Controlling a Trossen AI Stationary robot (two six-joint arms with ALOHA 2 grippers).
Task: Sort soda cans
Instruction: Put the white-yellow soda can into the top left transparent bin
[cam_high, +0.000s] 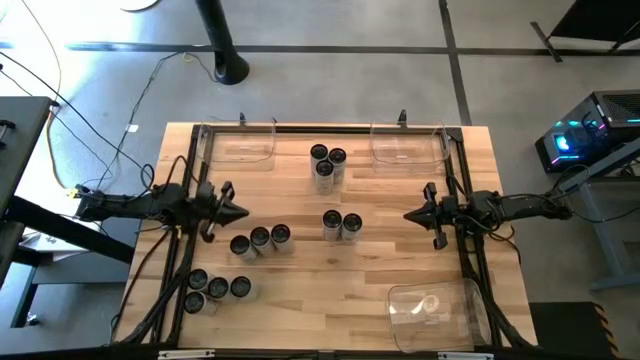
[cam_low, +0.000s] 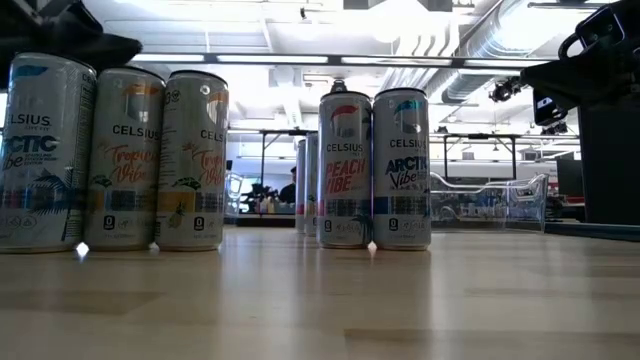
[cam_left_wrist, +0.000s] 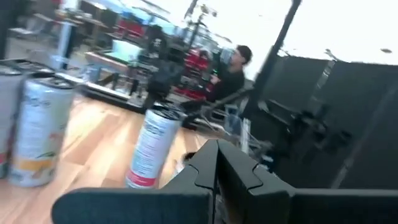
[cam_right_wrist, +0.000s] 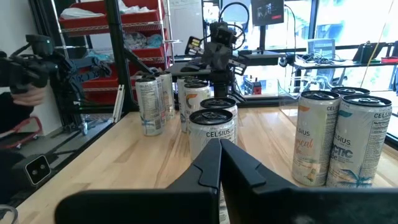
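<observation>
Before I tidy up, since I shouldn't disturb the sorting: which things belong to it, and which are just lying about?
Belong:
- soda cans, twelve in four groups
- three clear plastic bins, probably their destinations

Lying about:
- cables on the floor
- lit computer beside the table

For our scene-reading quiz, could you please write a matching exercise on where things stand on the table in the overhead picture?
Things:
1. group of three cans
2. pair of cans
3. left gripper
4. tipped clear bin

Places:
A. near the table's right front corner
B. table's middle
C. between the two far bins
D. left side, pointing inward, shut

Pairs: 1-C, 2-B, 3-D, 4-A
</observation>
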